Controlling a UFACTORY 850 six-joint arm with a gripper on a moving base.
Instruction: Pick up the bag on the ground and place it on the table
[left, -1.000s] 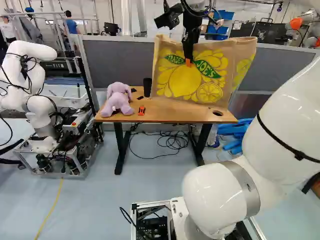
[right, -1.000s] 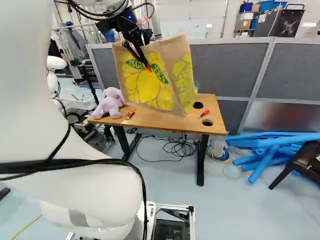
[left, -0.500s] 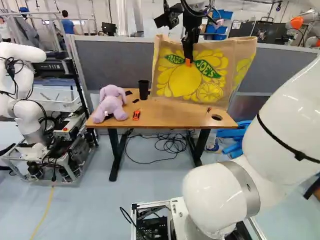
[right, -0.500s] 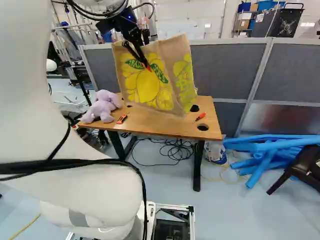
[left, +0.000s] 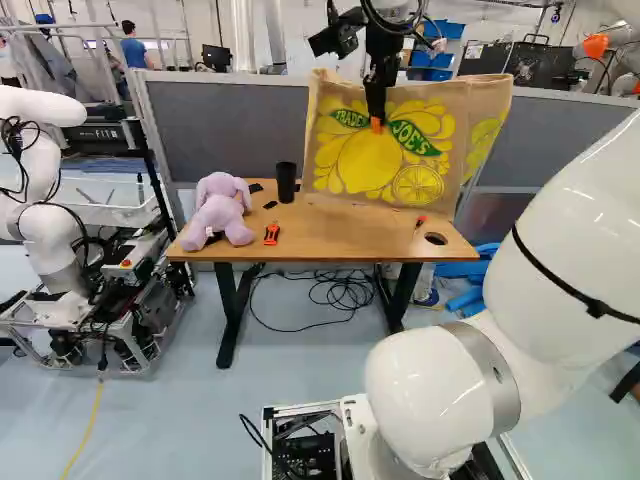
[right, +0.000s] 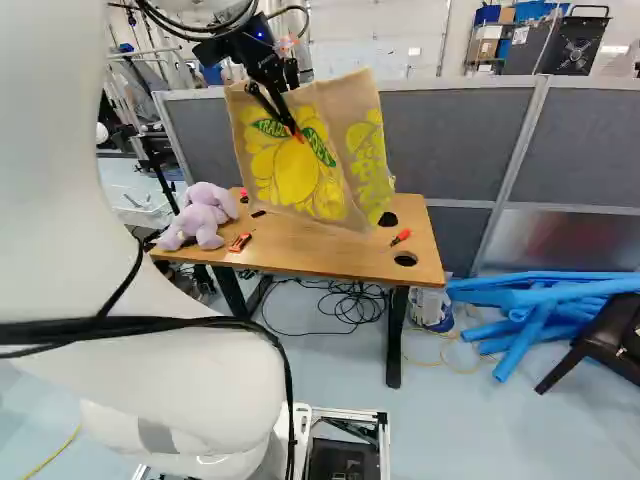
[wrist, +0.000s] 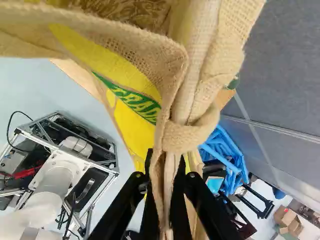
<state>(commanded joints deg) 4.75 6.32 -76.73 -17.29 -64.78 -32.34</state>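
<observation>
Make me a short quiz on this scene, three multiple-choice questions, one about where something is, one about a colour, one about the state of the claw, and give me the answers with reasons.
1. Where is the stuffed toy?
A. On the floor
B. On the table
C. On a shelf

2. What colour is the cup?
A. Red
B. White
C. Black

3. How is the claw?
A. Shut on the bag
B. Open, away from everything
C. Shut on a screwdriver

Key:
1. B: both base views show it sitting on the tabletop.
2. C: the left base view shows it dark all over.
3. A: the wrist view shows cloth pinched between both fingers.
</observation>
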